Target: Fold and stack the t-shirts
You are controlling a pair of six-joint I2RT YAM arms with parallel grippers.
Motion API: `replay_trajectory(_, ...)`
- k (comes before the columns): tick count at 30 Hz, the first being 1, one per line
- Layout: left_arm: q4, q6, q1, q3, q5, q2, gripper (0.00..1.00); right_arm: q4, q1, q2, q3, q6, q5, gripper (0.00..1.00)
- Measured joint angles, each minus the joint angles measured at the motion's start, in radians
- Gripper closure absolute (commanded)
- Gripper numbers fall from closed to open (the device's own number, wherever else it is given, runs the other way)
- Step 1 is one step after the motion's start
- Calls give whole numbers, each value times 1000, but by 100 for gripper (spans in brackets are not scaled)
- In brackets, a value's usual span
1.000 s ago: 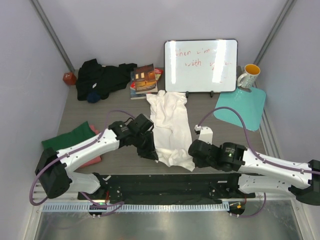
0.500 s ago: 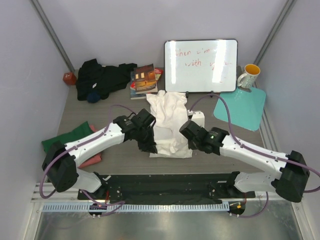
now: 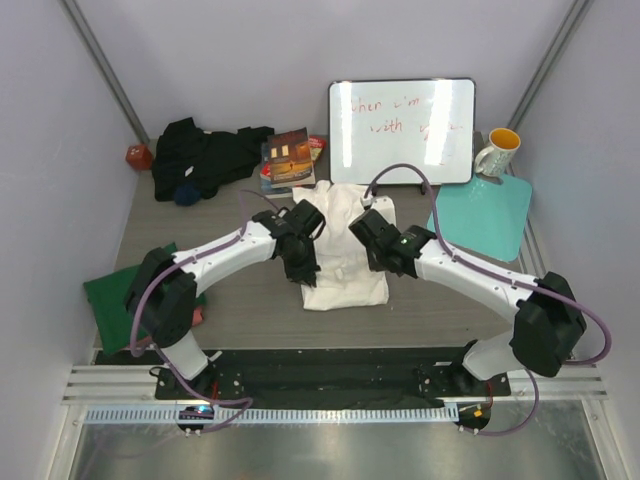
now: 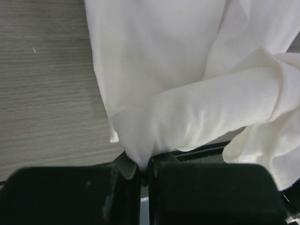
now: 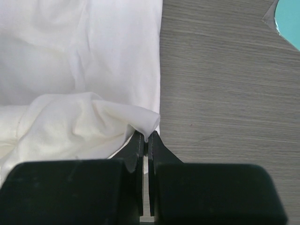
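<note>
White cloth takes up the middle of the grey wood-grain table [image 3: 240,315]. The white t-shirt [image 3: 345,280] lies there doubled over on itself, its near part flat and its far part rumpled, reaching toward the foot of the whiteboard [image 3: 402,130].

The left gripper [image 3: 303,268] is clenched on a fold at the shirt's left edge. In the left wrist view a pinch of cloth runs down between the dark fingers [image 4: 127,169], and the lifted fold arches over the flat layer beneath it. The right gripper [image 3: 378,258] is clamped on the shirt's right edge. Its wrist view shows a corner of cloth nipped between the fingers [image 5: 137,146], with a flat layer lying beyond and bare table to the right.

A black t-shirt [image 3: 205,155] lies heaped in the far left corner, just beside a small stack of books [image 3: 288,160]. A dark green t-shirt [image 3: 112,300] lies near the table's left edge, partly under the left arm. A teal mat [image 3: 485,215] lies right of the white shirt and apart from it, with a white mug [image 3: 497,152] at its far edge.
</note>
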Motion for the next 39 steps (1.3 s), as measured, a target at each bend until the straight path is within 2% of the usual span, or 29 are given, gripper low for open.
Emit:
replay_trajectory(16,-8,51,24,86,-61,129,100,44,-69,197,74,-100,-21,97)
replay_trajectory(20,-11,58,37,118,-82,169,100,62,-82,236,98,-115,-21,90)
replay_trajectory(21,-14,59,39,126,-84,182,99,64,-85,251,106,-118,-21,77)
replay_trajectory(22,-16,59,41,133,-85,194,93,67,-87,265,112,-121,-21,74)
replay_trajectory(24,-19,62,45,144,-89,222,88,70,-90,293,123,-128,-22,69)
replay_trajectory(27,-23,63,50,151,-95,252,83,74,-100,327,138,-134,-23,67)
replay_trajectory(37,-42,77,124,228,-105,258,79,87,-161,349,217,-129,-51,66)
replay_trajectory(39,-42,82,146,251,-106,260,75,90,-174,362,245,-129,-62,66)
